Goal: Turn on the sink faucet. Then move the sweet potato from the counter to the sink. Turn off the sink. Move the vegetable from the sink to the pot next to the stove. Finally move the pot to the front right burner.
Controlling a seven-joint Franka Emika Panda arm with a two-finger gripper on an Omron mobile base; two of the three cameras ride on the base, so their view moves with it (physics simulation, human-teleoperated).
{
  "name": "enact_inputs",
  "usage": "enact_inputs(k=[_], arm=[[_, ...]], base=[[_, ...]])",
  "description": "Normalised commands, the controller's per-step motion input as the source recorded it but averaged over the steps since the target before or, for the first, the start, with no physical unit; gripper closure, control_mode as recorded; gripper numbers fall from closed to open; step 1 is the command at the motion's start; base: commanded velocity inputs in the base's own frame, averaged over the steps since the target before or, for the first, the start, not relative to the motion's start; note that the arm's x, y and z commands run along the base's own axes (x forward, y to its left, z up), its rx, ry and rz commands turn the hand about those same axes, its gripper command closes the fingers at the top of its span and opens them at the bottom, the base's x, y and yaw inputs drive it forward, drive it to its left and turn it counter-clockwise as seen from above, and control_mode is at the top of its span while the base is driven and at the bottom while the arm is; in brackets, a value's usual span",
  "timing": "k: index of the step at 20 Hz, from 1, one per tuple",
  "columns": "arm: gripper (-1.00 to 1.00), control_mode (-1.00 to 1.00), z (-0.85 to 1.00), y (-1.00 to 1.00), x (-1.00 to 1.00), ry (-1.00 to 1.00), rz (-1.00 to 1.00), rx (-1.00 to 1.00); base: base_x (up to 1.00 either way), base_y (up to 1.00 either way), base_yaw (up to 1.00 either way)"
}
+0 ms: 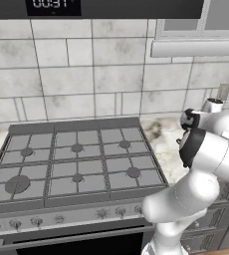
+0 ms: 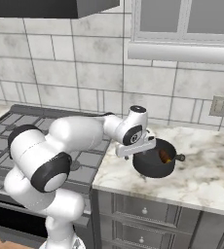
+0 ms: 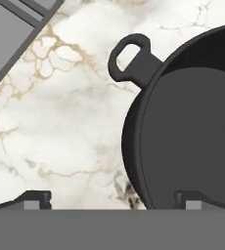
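Observation:
A black pot stands on the marble counter just right of the stove. Inside it shows a reddish-brown bit, the sweet potato. My gripper hangs over the pot's left rim, close to the stove side. In the hand view the gripper is open, one fingertip outside the pot over the counter and the other over its dark inside. The pot's near loop handle points toward the stove. The front right burner is bare. Sink and sink faucet are out of view.
A row of knobs lines the stove's front. The tiled wall rises behind, with an outlet at the right. Drawers sit under the counter. The stove's edge lies close to the pot.

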Motion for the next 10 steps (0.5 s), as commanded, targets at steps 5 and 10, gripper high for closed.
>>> enact_inputs(k=[5,10], arm=[[-1.00,-1.00,-0.03,0.00,0.19,0.00,0.00,-0.02],[-1.00,-1.00,-0.11,0.00,0.04,0.00,0.00,-0.03]], base=[[0.00,0.00,0.00],[0.00,0.00,0.00]])
